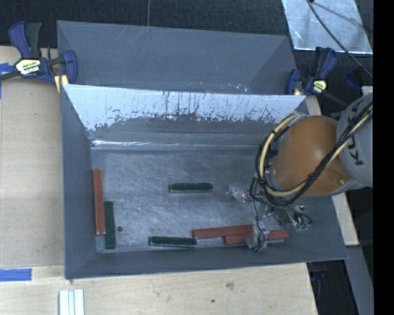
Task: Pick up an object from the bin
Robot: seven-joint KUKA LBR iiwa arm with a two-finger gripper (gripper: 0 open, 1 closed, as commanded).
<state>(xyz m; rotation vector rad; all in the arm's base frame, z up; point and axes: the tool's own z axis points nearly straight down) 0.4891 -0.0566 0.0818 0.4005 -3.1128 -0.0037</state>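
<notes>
Beneath the tool point(257, 239), brown stick point(218, 232)

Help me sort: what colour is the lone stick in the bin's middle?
The stick is dark green, seen in the camera view.

Dark lettering, apparently "KU", stands on the robot's white arm link point(360, 151) at the view's right.

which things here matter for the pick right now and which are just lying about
In play: gripper; brown sticks under it, front right.
Lying about: middle green stick; front green stick; left brown stick; left green stick.
</notes>
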